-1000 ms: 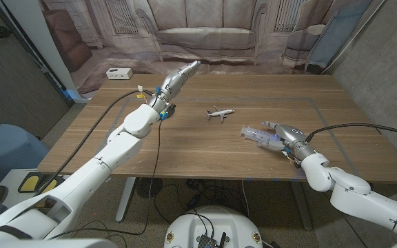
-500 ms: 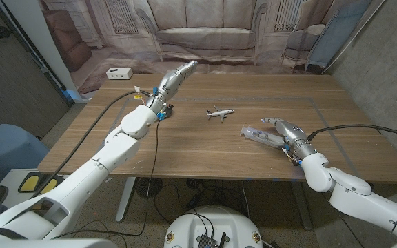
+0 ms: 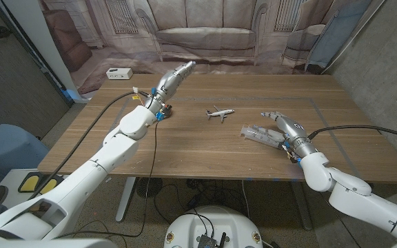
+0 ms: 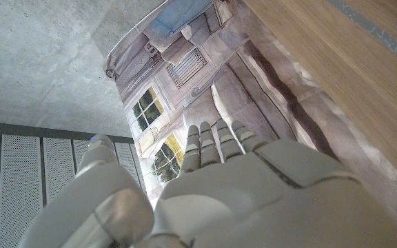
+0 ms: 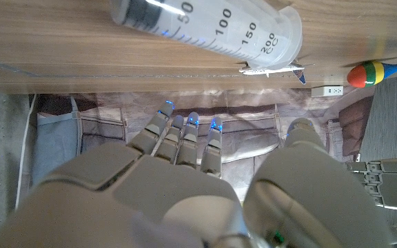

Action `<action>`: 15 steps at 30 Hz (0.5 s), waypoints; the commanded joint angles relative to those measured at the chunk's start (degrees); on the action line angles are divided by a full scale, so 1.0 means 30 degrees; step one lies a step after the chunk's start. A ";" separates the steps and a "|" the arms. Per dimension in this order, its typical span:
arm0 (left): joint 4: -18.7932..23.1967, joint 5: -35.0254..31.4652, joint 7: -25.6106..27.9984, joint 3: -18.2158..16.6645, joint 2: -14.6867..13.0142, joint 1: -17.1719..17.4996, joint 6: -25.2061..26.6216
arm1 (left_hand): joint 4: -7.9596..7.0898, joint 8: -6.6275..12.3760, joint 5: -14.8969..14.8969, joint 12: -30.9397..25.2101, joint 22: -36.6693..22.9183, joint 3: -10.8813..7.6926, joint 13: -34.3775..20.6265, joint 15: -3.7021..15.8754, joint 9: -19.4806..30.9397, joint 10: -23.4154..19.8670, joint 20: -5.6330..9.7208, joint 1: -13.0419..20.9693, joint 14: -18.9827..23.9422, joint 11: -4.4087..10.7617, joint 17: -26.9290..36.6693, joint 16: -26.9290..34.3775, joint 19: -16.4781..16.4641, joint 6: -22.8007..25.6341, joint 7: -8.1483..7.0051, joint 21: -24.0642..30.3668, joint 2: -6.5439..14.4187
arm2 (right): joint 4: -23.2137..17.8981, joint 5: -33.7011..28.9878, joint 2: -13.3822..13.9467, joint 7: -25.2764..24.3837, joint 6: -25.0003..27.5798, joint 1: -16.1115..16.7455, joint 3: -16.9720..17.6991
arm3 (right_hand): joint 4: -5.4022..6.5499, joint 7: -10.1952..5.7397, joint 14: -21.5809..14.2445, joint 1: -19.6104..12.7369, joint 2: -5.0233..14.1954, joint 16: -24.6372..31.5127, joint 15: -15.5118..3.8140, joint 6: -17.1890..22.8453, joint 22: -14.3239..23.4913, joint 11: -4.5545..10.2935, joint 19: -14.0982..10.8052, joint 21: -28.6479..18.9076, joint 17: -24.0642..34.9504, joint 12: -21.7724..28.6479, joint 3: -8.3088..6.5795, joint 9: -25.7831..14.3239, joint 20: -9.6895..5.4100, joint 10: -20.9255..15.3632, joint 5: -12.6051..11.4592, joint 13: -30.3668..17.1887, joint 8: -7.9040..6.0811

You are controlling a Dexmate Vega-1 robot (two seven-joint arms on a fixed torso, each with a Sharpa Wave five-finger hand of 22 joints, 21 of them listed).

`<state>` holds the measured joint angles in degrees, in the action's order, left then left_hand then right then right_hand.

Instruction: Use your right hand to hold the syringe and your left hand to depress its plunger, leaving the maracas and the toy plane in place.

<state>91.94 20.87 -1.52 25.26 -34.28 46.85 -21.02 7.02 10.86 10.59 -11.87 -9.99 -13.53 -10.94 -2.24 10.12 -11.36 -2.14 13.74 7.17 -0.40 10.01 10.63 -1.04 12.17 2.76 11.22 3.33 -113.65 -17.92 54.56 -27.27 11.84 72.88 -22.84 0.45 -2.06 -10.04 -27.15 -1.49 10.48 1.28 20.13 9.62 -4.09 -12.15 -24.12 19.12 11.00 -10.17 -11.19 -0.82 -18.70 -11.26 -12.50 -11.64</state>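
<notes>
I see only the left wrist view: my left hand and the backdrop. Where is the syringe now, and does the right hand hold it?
Observer: No. The syringe lies on the table. The right hand is beside it, fingers spread, gripping nothing.
Operator: Where is my left hand relative to it?
Observer: The left hand is near the table's far edge, on the left side. The toy plane lies between it and the syringe.
Operator: And the maraca?
Observer: The right wrist view shows one maraca beyond the plane, with nothing touching it.
</notes>
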 commanded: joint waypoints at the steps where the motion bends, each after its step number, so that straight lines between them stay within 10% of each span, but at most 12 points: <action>1: -0.0005 0.0108 0.0006 -0.0147 -0.0130 0.0092 -0.0007 | 0.0024 -0.0046 -0.0036 -0.0015 -0.0093 0.0041 -0.0039 -0.0002 0.0031 -0.0101 0.0220 0.0192 -0.0018 -0.0165 0.0055 0.0026 -0.0047 0.0107 0.0092 0.0053 0.0043 | 0.0031 0.0475 -0.0781 -0.0889 -0.1233 0.0163 0.0684 | -0.0014 0.0055 -0.0304 0.0195 -0.0064 0.0206 -0.0330 -0.0029 0.0003 -0.0082 -0.0593 -0.0054 -0.0136 0.0067 0.0101 -0.0022 -0.0234 0.0043 -0.0197 -0.0002 0.0027; 15: -0.0128 0.0173 -0.0142 -0.0230 -0.0208 0.0045 -0.0181 | 0.0027 -0.0065 -0.0038 -0.0007 -0.0089 0.0046 -0.0037 0.0004 0.0030 -0.0088 0.0340 0.0199 -0.0019 -0.0193 0.0054 0.0019 -0.0085 0.0067 0.0129 0.0060 0.0037 | 0.0518 0.2715 -0.1788 -0.0882 -0.4437 0.0480 0.1966 | -0.0411 0.2491 -0.1152 0.0059 0.0126 0.0419 0.0286 -0.1141 -0.0057 -0.0669 -0.2206 0.0379 -0.1055 0.0082 -0.0041 0.0080 -0.0278 0.0245 -0.0274 0.0318 0.0178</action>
<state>91.95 21.14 -1.57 24.74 -34.73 47.01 -21.24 7.02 10.86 10.59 -11.87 -9.99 -13.53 -10.93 -2.24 10.12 -11.67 -1.54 13.74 7.17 -0.71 10.01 10.63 -1.02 12.38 2.97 11.22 3.32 -113.23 -14.65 51.54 -29.88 5.42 73.60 -19.75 -0.25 4.35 -13.11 -26.54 -1.50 11.52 1.33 16.12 9.32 -5.25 -17.82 -23.28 16.27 11.00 -9.99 -10.91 -1.98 -17.58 -11.70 -11.56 -10.59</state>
